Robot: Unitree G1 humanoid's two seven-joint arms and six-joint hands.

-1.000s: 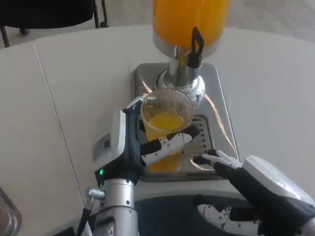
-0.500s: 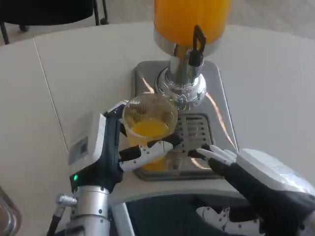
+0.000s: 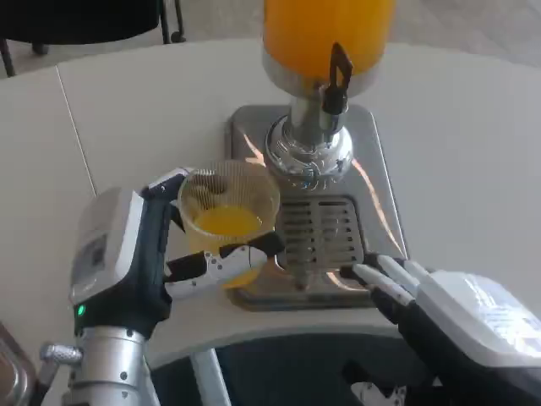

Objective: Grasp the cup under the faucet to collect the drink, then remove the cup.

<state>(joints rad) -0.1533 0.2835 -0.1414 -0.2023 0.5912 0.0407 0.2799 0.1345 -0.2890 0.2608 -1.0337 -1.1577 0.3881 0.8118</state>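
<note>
A clear plastic cup (image 3: 228,211), partly filled with orange juice, sits in the grip of my left hand (image 3: 148,254), whose fingers wrap around its front. The cup is left of the drip grate (image 3: 321,230), over the left edge of the steel base (image 3: 249,127). The black-handled faucet (image 3: 336,80) juts from the dispenser's orange juice tank (image 3: 328,34) at the top. My right hand (image 3: 439,317) lies low at the right, holding nothing, its fingers stretched toward the front right corner of the base.
The white table (image 3: 127,118) spreads out to the left and right of the dispenser. A seam runs down its left part. A chair leg (image 3: 8,59) stands beyond the far left edge. A metal tray's rim (image 3: 13,372) shows at the bottom left corner.
My left hand has carried the cup leftward, away from under the faucet and off the drip grate. My right hand has shifted slightly to the right.
</note>
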